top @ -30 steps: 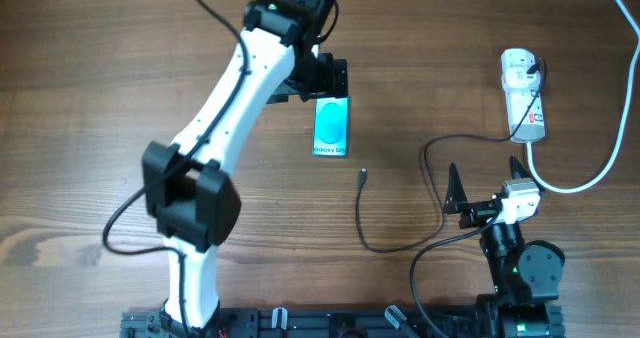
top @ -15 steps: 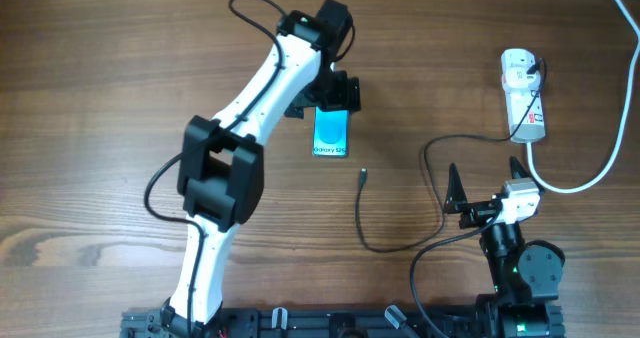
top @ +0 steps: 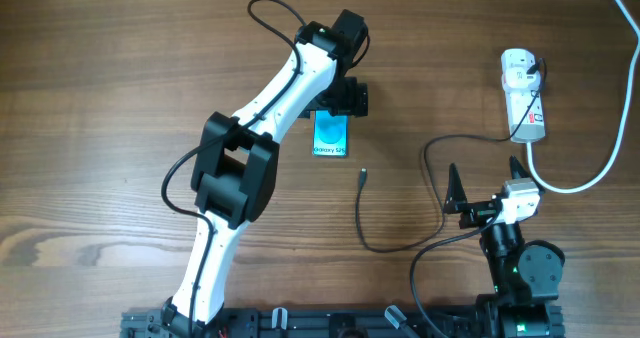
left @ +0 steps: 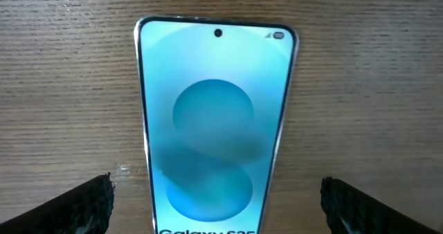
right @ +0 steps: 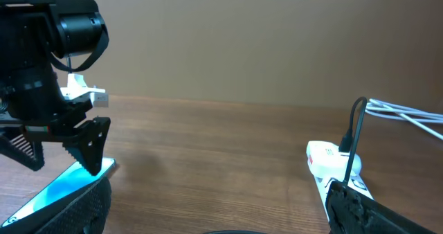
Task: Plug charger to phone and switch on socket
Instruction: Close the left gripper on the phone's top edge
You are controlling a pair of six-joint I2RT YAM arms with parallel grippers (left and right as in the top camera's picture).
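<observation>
The left hand (top: 335,103) is seen spread wide over the far end of the phone (top: 331,138), which is laid face up on the wooden counter (top: 100,98). The charger (top: 362,176) is left loose, its tip near the phone's lettered end but apart from it. The right hand (top: 483,178) is also spread, near the socket (top: 522,96).

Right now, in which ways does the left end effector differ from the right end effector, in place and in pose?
The left end effector stands over the phone, one finger on each side of it; the right end effector has only bare table between its fingers. The left arm reaches far out; the right arm is folded near its base, short of the socket. Both are wide open and hold nothing.
</observation>
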